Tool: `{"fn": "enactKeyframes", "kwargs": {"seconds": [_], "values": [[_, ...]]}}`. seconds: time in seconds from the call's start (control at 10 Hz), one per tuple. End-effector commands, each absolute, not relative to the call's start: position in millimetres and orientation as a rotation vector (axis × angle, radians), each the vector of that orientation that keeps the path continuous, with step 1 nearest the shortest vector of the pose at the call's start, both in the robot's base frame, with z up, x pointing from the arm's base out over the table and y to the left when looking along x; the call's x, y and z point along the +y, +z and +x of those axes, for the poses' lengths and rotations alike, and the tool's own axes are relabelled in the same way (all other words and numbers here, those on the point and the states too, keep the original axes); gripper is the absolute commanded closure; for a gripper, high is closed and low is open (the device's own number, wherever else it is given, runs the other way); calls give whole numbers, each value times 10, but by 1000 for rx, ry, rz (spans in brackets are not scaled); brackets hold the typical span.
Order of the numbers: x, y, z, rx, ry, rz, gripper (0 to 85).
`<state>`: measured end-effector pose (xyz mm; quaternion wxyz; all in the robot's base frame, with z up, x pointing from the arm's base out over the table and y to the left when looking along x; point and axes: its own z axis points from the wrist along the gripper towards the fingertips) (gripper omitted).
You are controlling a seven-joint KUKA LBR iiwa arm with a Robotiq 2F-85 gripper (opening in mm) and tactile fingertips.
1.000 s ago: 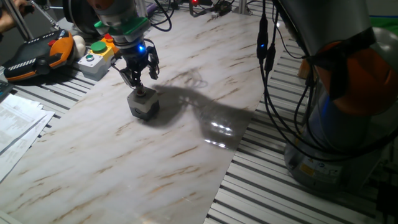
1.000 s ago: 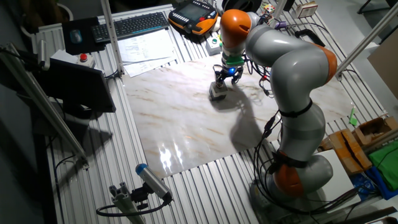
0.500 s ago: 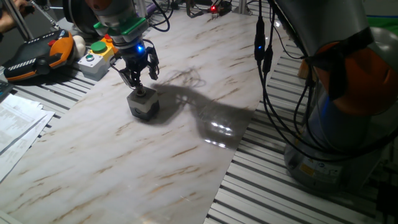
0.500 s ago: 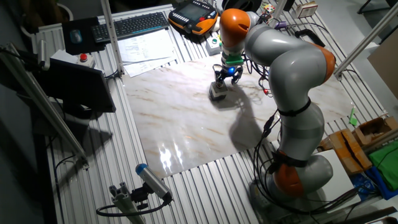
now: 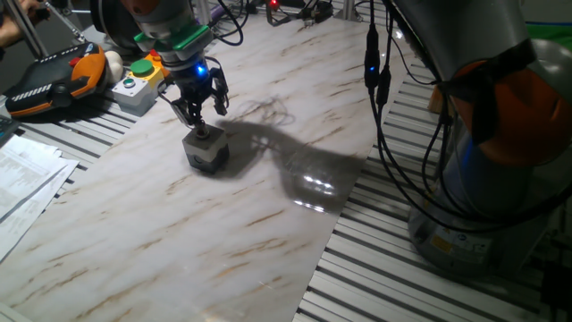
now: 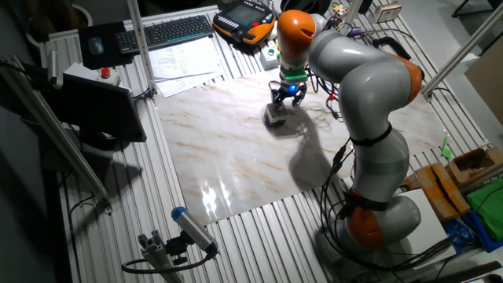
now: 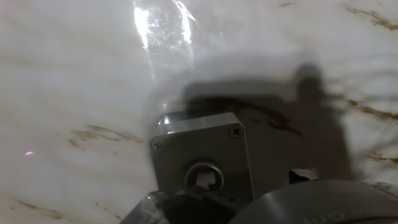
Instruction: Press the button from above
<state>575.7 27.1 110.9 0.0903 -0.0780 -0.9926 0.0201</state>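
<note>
Marble-patterned tabletop (image 5: pixel 223 224) on a slatted aluminium frame. At its far edge — a yellow-and-grey button box (image 5: pixel 138 82) with green and red buttons, beside an orange-black teach pendant (image 5: pixel 54 80). Loose printed papers (image 5: pixel 22 179) lie on the slats, a keyboard (image 6: pixel 169 31) and mouse (image 6: pixel 96 45) beyond them — black monitor (image 6: pixel 98 106) nearby.

surface: slatted aluminium table (image 6: pixel 196 236), marble-patterned board (image 5: pixel 179 224) laid flat on it.
on board: small grey button box (image 5: pixel 206 150).
on slats: yellow-grey button station (image 5: pixel 136 85), papers (image 5: pixel 22 179), keyboard (image 6: pixel 169 31).
</note>
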Motion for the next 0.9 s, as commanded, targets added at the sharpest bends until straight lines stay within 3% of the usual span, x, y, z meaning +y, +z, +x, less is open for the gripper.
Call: {"fn": "enactKeyframes", "kwargs": {"seconds": [0.0, 0.8], "values": [[273, 1108, 5755, -2951, 58, -229, 233], [268, 1033, 5764, -2938, 64, -238, 237]]}}
